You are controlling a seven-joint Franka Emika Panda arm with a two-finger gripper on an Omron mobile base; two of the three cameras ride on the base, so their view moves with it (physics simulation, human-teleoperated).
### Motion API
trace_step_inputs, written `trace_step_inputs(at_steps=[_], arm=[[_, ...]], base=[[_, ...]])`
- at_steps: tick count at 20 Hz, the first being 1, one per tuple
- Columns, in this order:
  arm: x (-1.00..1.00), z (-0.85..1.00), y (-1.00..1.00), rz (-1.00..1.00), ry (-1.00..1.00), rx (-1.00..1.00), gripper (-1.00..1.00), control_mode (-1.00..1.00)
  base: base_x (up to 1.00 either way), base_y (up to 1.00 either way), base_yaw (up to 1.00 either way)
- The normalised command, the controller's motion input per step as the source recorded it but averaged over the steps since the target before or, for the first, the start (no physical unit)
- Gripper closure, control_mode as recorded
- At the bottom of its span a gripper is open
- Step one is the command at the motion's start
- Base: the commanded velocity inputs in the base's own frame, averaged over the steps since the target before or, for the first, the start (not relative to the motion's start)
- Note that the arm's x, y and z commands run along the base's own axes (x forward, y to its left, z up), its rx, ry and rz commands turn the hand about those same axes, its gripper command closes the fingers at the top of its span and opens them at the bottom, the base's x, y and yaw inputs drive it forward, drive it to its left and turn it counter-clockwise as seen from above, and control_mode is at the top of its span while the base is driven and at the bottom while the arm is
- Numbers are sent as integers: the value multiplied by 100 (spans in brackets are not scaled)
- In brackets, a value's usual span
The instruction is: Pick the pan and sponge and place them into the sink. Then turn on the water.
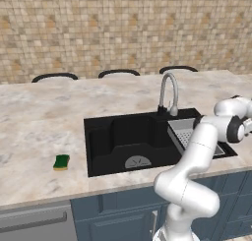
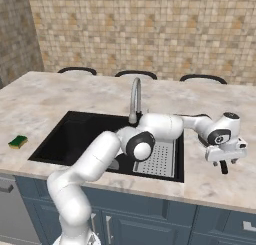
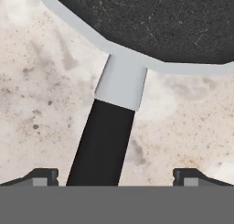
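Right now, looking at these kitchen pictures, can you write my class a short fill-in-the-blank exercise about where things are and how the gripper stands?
1. The sponge lies on the counter, not yet in the ____.
2. The gripper is ____, with the pan handle between its fingertips.
3. No water runs from the ____.
4. The top of the sponge is ____.

Missing words: sink; open; faucet; green

A tan mosaic tile wall runs along the far side. A beige marble counter spans the room above blue-grey cabinets. 3 dark chair backs rise behind the far edge.
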Motion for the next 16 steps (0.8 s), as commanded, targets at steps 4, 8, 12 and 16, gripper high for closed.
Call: trace_step_inputs(at_steps=[4,8,12,16], arm=[[4,-22,1,3,3,1,100,-100],[0,-2,0,0,1,1,100,-100],[-8,8,1,5,-2,0,100,-100],[-13,27,1,7,-3,-2,100,-100]], base=[[0,0,0],[0,0,0],[0,0,0],[0,0,0]])
